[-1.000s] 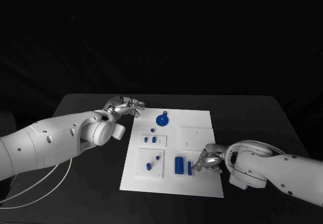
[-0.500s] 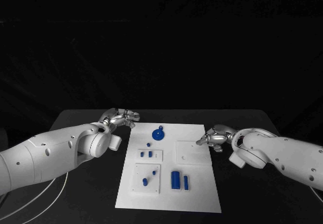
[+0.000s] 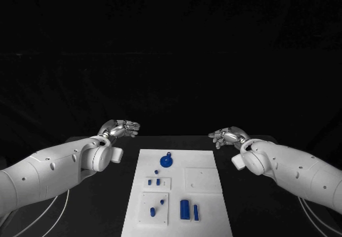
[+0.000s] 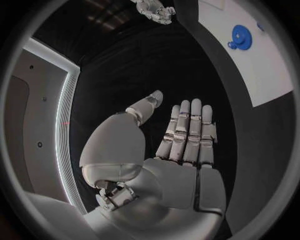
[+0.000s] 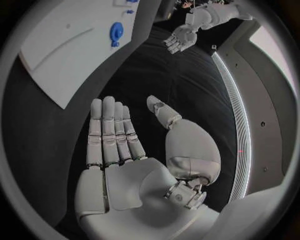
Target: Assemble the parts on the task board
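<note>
The white task board lies in the middle of the black table. On it are a round blue part near the far end, small blue pieces in a square block, and two blue cylinders near the front. My left hand hovers past the board's far left corner, my right hand past its far right corner. Both hold nothing. In the wrist views, the left hand and right hand show flat palms with straight fingers, and the round blue part sits on the board.
Bare black table runs along both sides of the board. A raised white square sits right of the small pieces. A white cable hangs under the left arm. Each wrist view also catches the other hand.
The camera has tilted up. My right hand left the blue cylinders at the board's front and moved past its far right corner, fingers straightened. The left hand stayed near the far left corner.
</note>
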